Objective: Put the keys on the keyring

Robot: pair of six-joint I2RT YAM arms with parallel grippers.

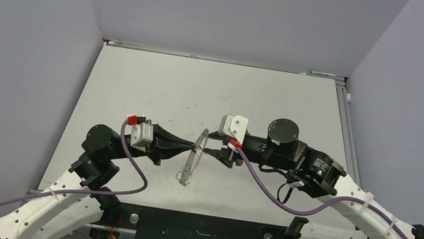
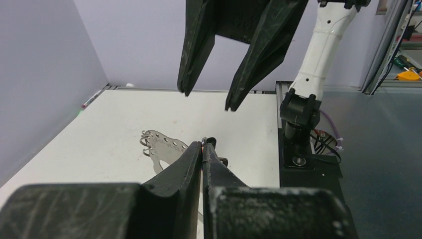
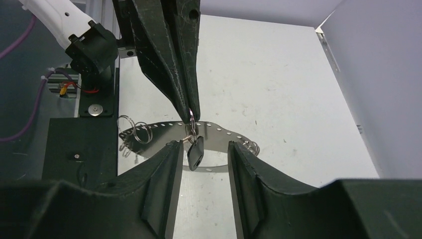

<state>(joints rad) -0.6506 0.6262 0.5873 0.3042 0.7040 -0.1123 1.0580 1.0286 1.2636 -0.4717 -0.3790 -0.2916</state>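
The left hand (image 2: 203,147) is pinched tight low in the view, its tips gripping the edge of the keyring (image 2: 166,147), which juts leftward above the pale surface (image 2: 99,134). The right hand (image 2: 206,99) hovers above, fingers apart.

one black-headed key (image 3: 195,154) and one silver keyring (image 3: 214,144).

Centre of table (image 1: 214,88): the left gripper (image 1: 194,149), clamped on the keyring (image 1: 190,166), meets the right gripper (image 1: 209,144) tip to tip. The hoop and the hanging key (image 3: 195,153) occupy the gap between the right gripper's parted fingers. Open passage lies over the table's far half, bounded by walls (image 1: 14,64). The arms (image 1: 367,209) block the near edge.
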